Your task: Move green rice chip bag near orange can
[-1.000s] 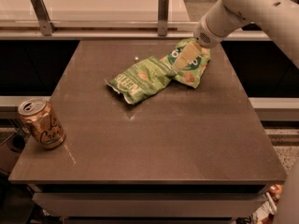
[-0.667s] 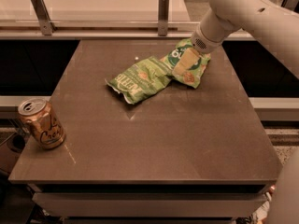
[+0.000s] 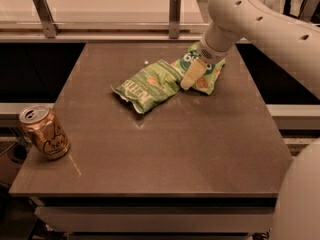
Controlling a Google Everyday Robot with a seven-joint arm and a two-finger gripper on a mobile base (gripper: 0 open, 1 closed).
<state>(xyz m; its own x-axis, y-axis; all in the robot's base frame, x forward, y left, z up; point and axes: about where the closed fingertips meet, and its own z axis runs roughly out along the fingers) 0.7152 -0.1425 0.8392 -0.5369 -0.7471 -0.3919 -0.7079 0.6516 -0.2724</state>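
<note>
My pincer (image 3: pixel 192 76) is down on the green rice chip bag (image 3: pixel 211 75), upper right on the bench (image 3: pixel 175 149). I cannot tell whether it grips. The orange can (image 3: pixel 44 132) stands well apart, lower left.

Dark grey-brown table (image 3: pixel 200 149) fills view, square top, faint glare streaks near front edge. Dull green Kettle bag (image 3: pixel 147 86) lies flat, crumpled, in far half of top, a little left of centre, white lettering slanting toward front-left corner. Gripper (image 3: pixel 189 81) low over far-right part of top, just right of that bag. Tiny pale speck (image 3: pixel 145 62) on top beyond bag. Past far edge: horizontal rail (image 3: pixel 100 30), two upright metal posts (image 3: pixel 174 14), pale counter (image 3: pixel 100 4) behind. Lighter lower shelf (image 3: pixel 150 218) under front edge
</note>
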